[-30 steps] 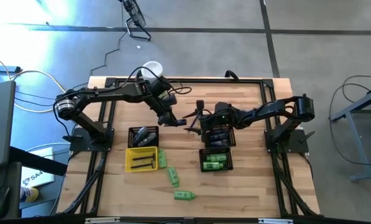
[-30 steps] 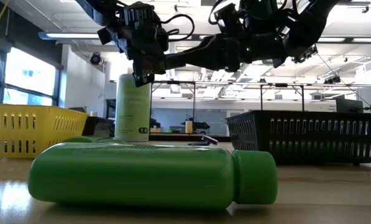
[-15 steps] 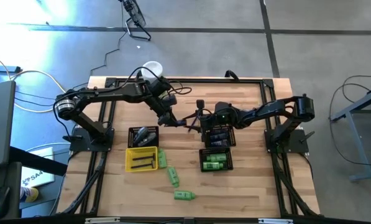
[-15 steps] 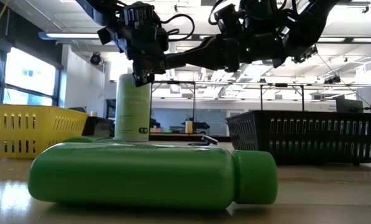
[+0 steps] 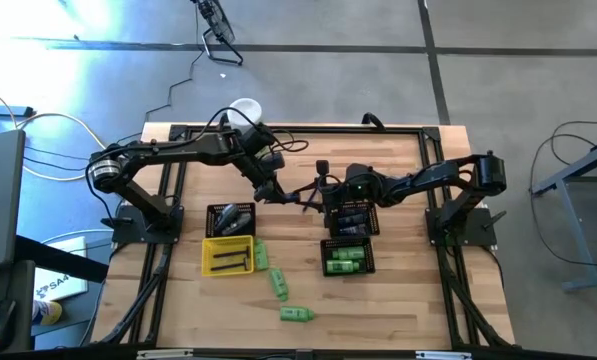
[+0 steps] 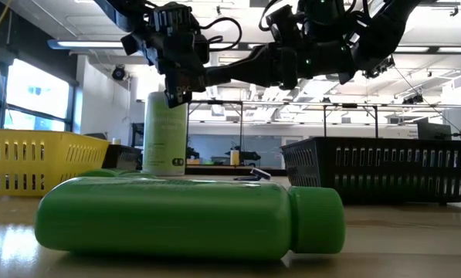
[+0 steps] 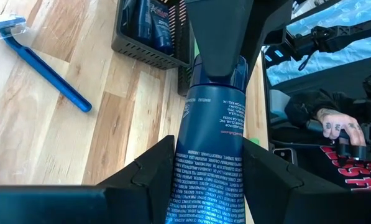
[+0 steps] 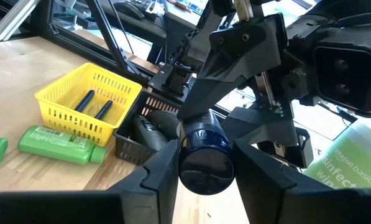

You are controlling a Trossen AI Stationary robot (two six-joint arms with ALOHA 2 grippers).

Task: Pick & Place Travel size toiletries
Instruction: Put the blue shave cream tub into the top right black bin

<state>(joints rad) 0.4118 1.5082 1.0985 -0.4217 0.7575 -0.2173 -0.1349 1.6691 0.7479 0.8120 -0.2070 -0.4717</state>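
A dark blue travel bottle (image 7: 210,143) is held level in the air above the table's middle, between my two grippers; in the high view it is (image 5: 293,196). My left gripper (image 5: 273,190) is shut on its body. My right gripper (image 5: 313,194) is shut on its capped end (image 8: 205,155). Below my right arm, a black basket (image 5: 353,220) holds dark tubes, and another (image 5: 346,260) holds green bottles. Three green bottles (image 5: 280,283) lie loose on the wood. My left gripper pinches the blue bottle's printed body (image 7: 209,180) between its two fingers (image 7: 151,168), coming down at a slant from the table's left side and lying along the bottle. The bottle is clear of the table. My right gripper has the bottle's capped end (image 8: 205,163) between its two fingers (image 8: 163,168), coming level from the table's right side, end-on to the bottle.
A black basket (image 5: 231,219) and a yellow basket (image 5: 228,256) stand at the left. A tall pale-green canister with a white lid (image 5: 244,108) stands at the far edge. A blue razor (image 7: 42,62) lies on the wood. A person's hand (image 7: 334,127) shows beyond the table.
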